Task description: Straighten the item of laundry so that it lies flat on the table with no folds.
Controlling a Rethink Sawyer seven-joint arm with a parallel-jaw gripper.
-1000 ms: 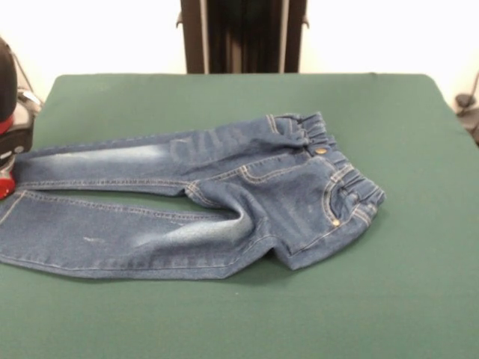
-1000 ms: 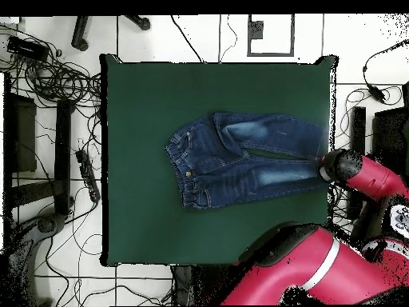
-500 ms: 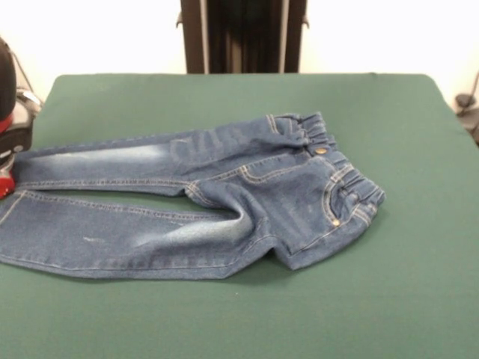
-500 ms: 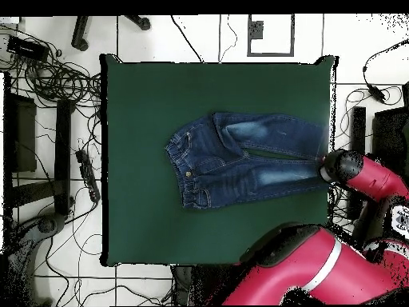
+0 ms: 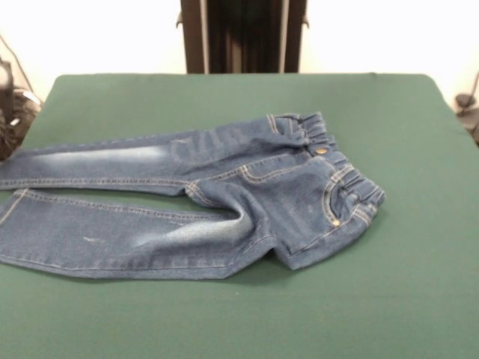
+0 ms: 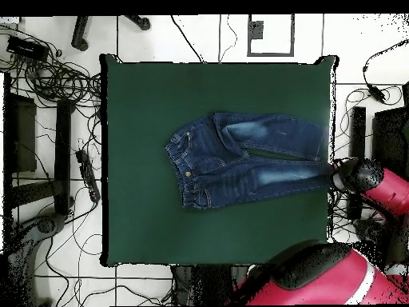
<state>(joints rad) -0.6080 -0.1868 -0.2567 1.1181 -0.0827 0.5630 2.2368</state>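
Arm end now sits off the large dark green felt table (image 5: 224, 97) edge, clear of the small blue denim jeans (image 5: 224, 202), which lie mid-table with 2 legs spread and hips still rumpled, so flattening looks unfinished; gripper (image 6: 345, 173) state unclear.

A white tiled floor (image 6: 200, 36) surrounded the desk (image 6: 136, 224) in the overhead view. Tangled black cables (image 6: 56, 76) lay over the tiles at the left, with more cable (image 6: 383, 56) at the upper right. A dark flat stand (image 6: 20, 134) sat at the left edge, and a grey-outlined square (image 6: 269, 34) marked the floor at the top. In the front view, a pale wall (image 5: 97, 34) stood behind, and a dark upright column (image 5: 243, 36) rose at top centre.
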